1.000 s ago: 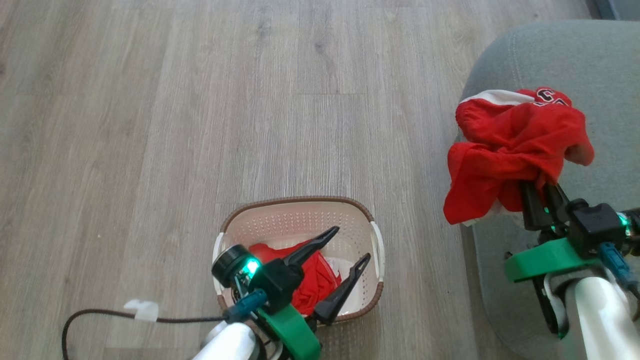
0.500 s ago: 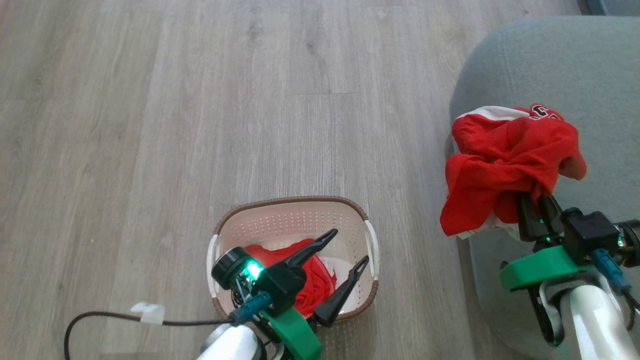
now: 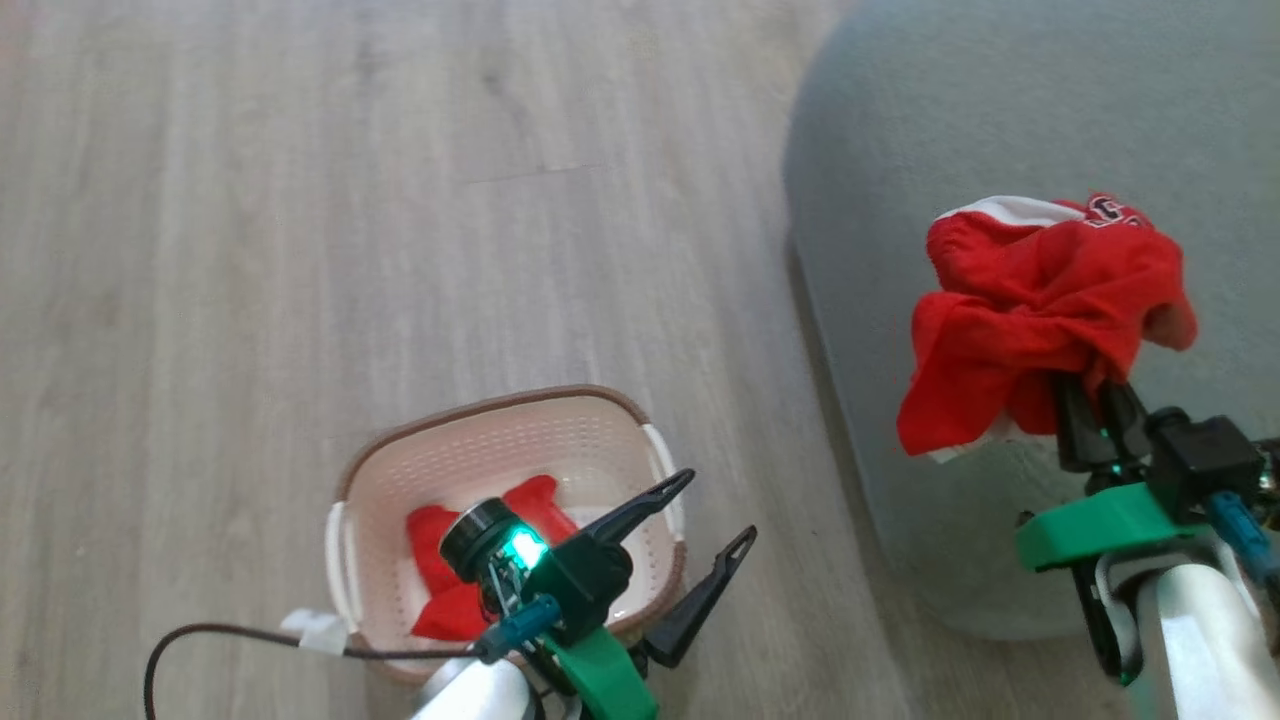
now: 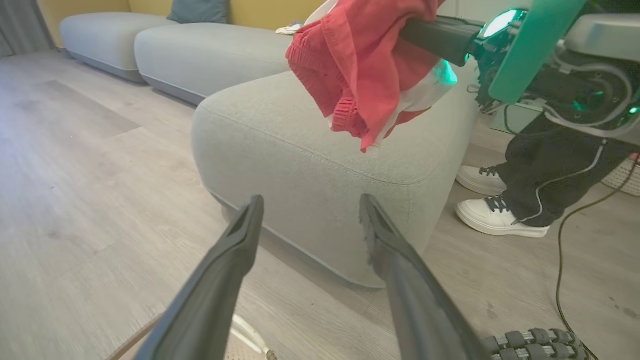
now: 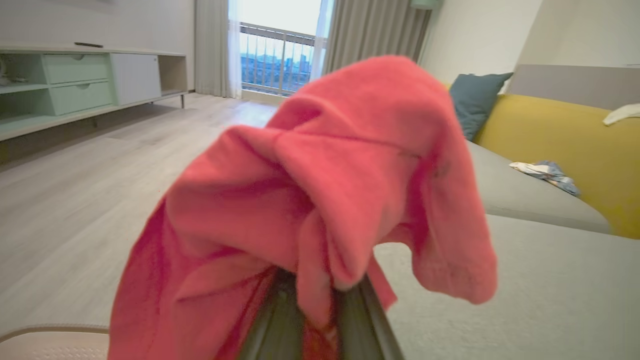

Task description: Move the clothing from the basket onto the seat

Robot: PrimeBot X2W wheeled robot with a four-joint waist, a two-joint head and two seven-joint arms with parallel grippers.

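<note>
This is a home living room: beyond the grey seat (image 5: 550,300), a yellow-backed sofa (image 5: 530,195) with teal cushion (image 5: 475,100); across the wood floor (image 5: 100,170) from it, a mint sideboard (image 5: 75,85) and curtained balcony door (image 5: 275,55).

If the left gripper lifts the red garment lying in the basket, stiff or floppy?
Probably floppy: the held garment droops in folds around the right gripper. The basket garment lies crumpled, so likely light; ends may trail.

Pale wood floor (image 3: 300,200), perhaps balcony window (image 5: 280,55)
</note>
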